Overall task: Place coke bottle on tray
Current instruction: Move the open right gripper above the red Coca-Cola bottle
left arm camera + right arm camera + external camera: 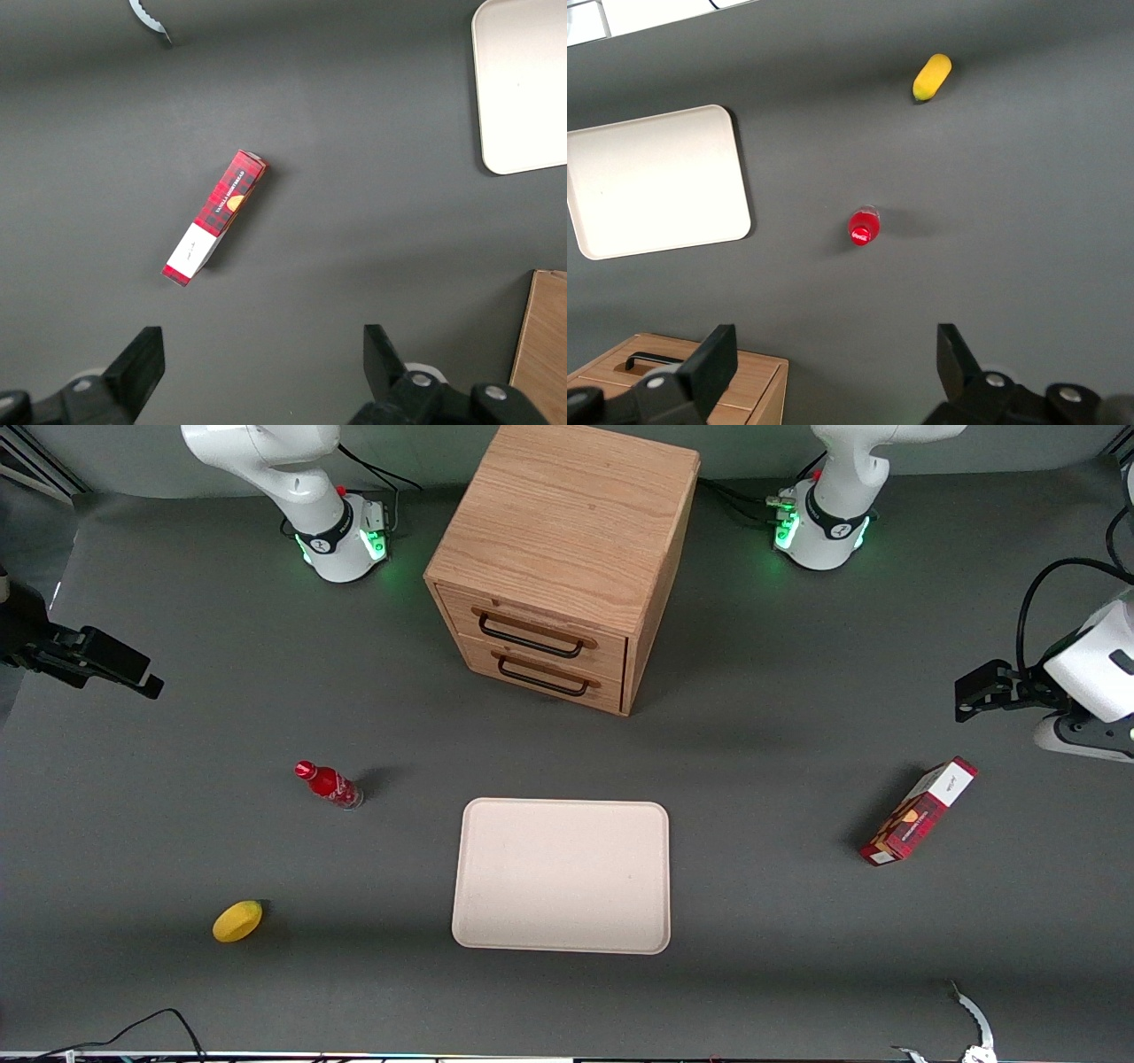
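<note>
End effector [833, 372] is held wide open with nothing gripped, up high over the bench [177, 717]. Coke bottle [329, 785] is stood upright on the bench, well apart from the tray [562, 875], toward the working arm's end.

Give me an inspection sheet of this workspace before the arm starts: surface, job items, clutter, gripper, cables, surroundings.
Surface: dark grey table, no spills seen.
Job's things: coke bottle upright on the table, apart from the tray; tray bare.
Clutter: yellow fruit nearer the front camera than the bottle; red-and-white carton lying toward the parked arm's end; wooden two-drawer cabinet, drawers closed.
Gripper: right gripper open, raised above the table, holding nothing.
Cables: black cable at the table's front edge; more at the arm bases.
Surroundings: two white arm bases with green lights at the table's far edge.
</note>
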